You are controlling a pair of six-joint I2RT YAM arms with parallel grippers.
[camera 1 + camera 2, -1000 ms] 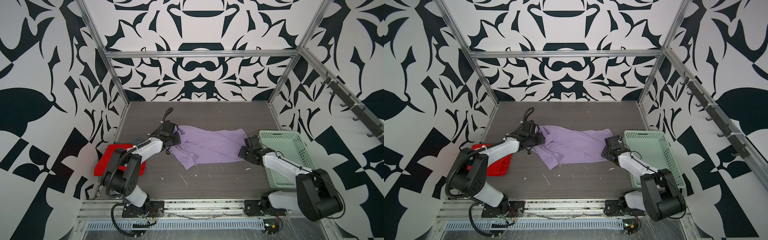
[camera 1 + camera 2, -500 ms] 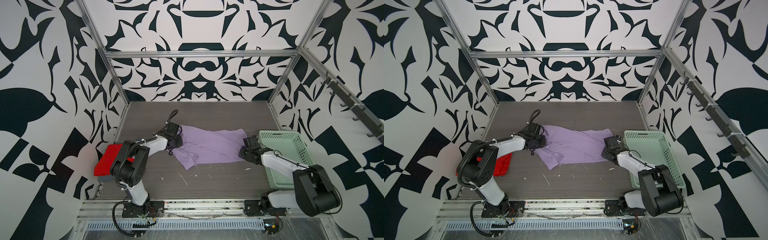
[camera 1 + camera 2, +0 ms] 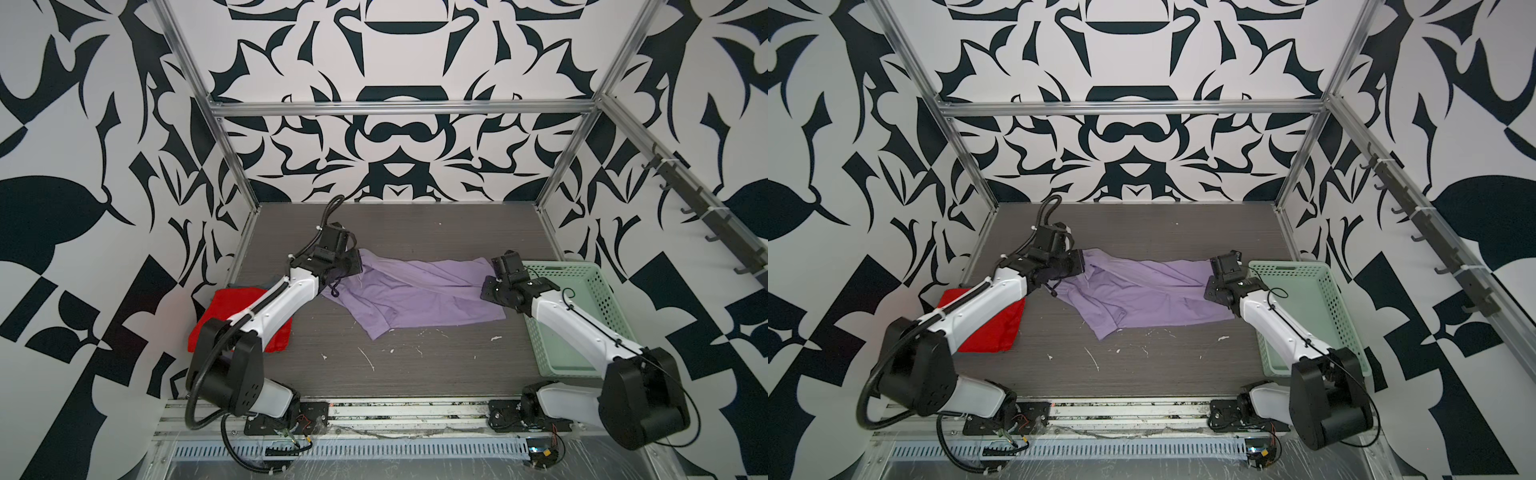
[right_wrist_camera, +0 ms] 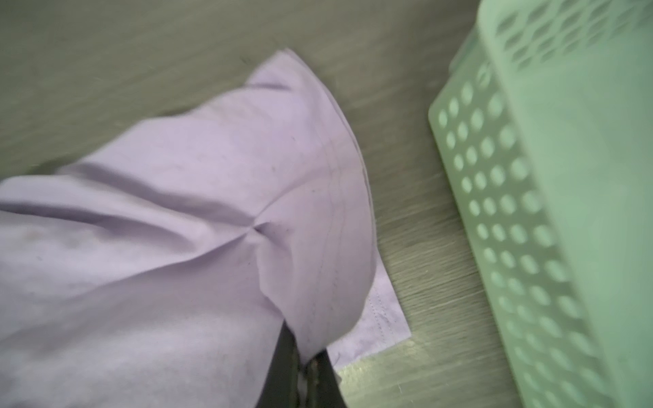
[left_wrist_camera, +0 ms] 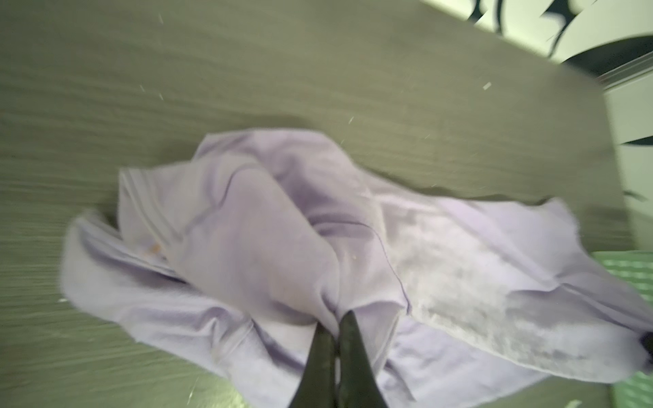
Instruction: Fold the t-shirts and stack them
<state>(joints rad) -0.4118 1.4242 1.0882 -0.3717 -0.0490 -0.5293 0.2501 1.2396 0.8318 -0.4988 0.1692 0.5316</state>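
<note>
Stack base, I judge: the red t-shirt [image 3: 216, 307] lies folded at the table's [image 3: 415, 374] left edge. My left fingers [image 5: 355, 353] are pressed together, pinching the lavender t-shirt [image 3: 419, 291] near its collar end. My right fingers [image 4: 282, 371] pinch its hem end (both ends gripped, I judge, to stretch it flat mid-table for folding). Mint-green basket [image 3: 606, 307], just beside that hem, looks empty.

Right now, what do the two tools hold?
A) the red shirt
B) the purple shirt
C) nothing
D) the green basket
B: in the wrist views the left tool and the right tool are each shut on a fold of the purple shirt.
</note>
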